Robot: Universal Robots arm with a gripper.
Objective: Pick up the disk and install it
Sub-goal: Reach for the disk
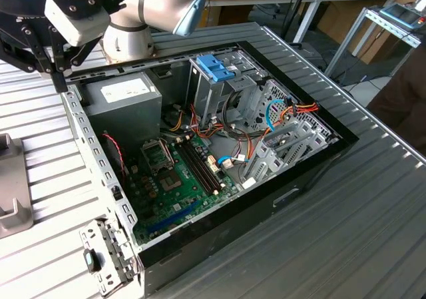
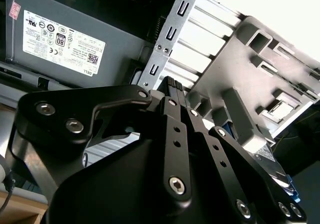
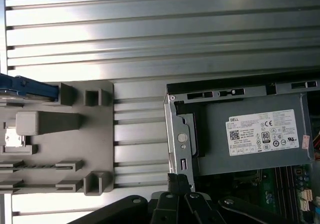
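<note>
I see my end effector [image 2: 170, 81] clenched and empty over the case rim [image 3: 174, 119], because the disk [image 3: 35, 90] sits apart in its grey holder [image 3: 95, 134] at the exterior view's left.

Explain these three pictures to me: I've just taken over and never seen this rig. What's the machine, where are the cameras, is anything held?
The machine is one robot arm with a black gripper. The exterior view looks from off the arm onto an open computer case lying on a ribbed metal table. Both wrist views ride on the arm and look past the gripper at the case's power supply and a grey holder beside the case. What looks like the disk, blue-edged, sits in that holder. The gripper is shut and holds nothing; it hangs over the case's edge near the power supply.
</note>
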